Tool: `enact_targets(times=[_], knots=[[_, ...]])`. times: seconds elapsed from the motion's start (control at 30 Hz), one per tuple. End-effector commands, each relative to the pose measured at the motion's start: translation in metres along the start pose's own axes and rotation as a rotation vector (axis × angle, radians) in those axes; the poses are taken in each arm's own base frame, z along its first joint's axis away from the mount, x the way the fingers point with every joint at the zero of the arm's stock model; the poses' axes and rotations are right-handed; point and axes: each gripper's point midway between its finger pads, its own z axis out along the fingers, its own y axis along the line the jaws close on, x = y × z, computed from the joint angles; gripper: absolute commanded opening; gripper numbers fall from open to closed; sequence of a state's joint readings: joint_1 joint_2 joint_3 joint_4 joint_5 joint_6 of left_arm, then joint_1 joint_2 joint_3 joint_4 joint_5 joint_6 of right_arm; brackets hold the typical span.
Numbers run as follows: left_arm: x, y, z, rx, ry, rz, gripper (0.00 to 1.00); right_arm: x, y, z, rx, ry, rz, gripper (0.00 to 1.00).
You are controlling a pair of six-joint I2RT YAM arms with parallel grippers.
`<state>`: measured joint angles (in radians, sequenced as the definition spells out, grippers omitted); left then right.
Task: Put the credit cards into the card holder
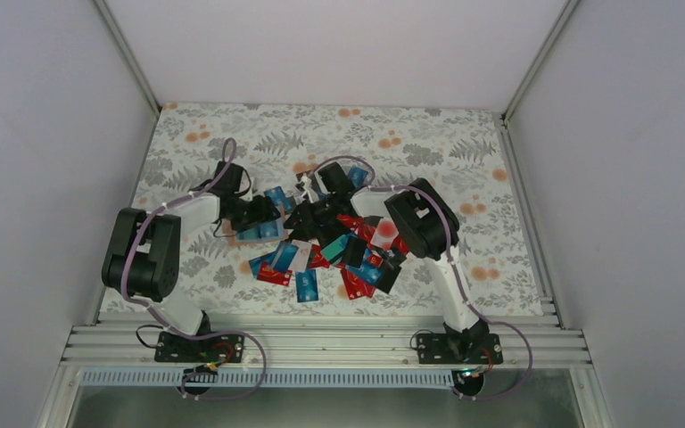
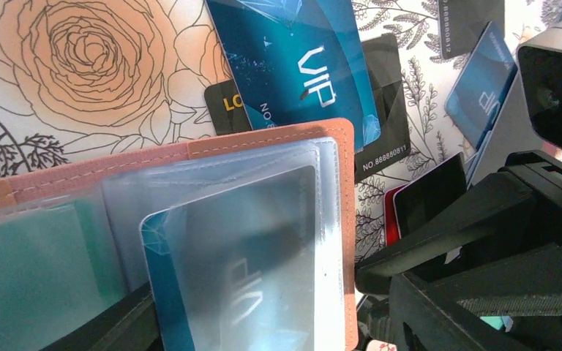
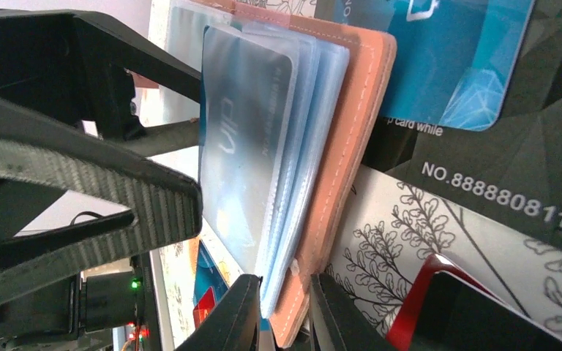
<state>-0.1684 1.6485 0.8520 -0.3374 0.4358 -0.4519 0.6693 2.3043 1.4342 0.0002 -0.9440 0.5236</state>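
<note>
The card holder (image 3: 355, 124) is held open, one edge clamped between the fingers of the right gripper (image 3: 285, 311). A blue card (image 3: 238, 139) is seen in its front sleeve. The left gripper (image 1: 264, 212), just beside, is open. Beyond both grippers, the credit cards (image 1: 339, 259) are scattered on the table (image 1: 464, 134).

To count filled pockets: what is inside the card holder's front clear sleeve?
A blue VIP card fills the card holder's front sleeve. The sleeves behind it are covered; their contents cannot be seen.
</note>
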Motion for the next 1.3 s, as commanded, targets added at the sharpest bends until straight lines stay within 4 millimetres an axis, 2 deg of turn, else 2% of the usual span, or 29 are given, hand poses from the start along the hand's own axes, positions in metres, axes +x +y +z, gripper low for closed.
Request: enact_targets(times=[0.0, 0.23, 0.53, 0.67, 0.8, 0.83, 0.97, 1.27], knots=[[0.011, 0.019, -0.001, -0.152, 0.056, -0.004, 0.75, -0.001, 0.023, -0.007, -0.006, -0.003, -0.021, 0.21], [0.007, 0.011, -0.01, -0.158, 0.052, 0.018, 0.99, -0.008, 0.036, -0.015, -0.001, -0.021, -0.06, 0.22], [0.001, 0.004, -0.031, -0.178, 0.003, 0.05, 1.0, -0.015, 0.048, -0.02, 0.0, -0.025, -0.096, 0.23], [0.0, 0.006, -0.039, -0.192, -0.037, 0.06, 0.87, -0.018, 0.05, -0.018, -0.009, -0.021, -0.095, 0.24], [0.007, 0.012, -0.039, -0.202, -0.041, 0.058, 0.68, -0.022, 0.052, -0.015, -0.023, -0.015, -0.094, 0.24], [0.008, 0.014, -0.037, -0.204, -0.041, 0.058, 0.62, -0.022, 0.052, -0.014, -0.024, -0.013, -0.094, 0.24], [0.011, 0.023, -0.03, -0.23, -0.036, 0.048, 0.3, -0.024, 0.052, -0.008, -0.026, -0.004, -0.091, 0.24], [0.015, 0.037, -0.017, -0.263, -0.014, 0.032, 0.1, -0.027, 0.05, -0.001, -0.03, 0.007, -0.087, 0.24]])
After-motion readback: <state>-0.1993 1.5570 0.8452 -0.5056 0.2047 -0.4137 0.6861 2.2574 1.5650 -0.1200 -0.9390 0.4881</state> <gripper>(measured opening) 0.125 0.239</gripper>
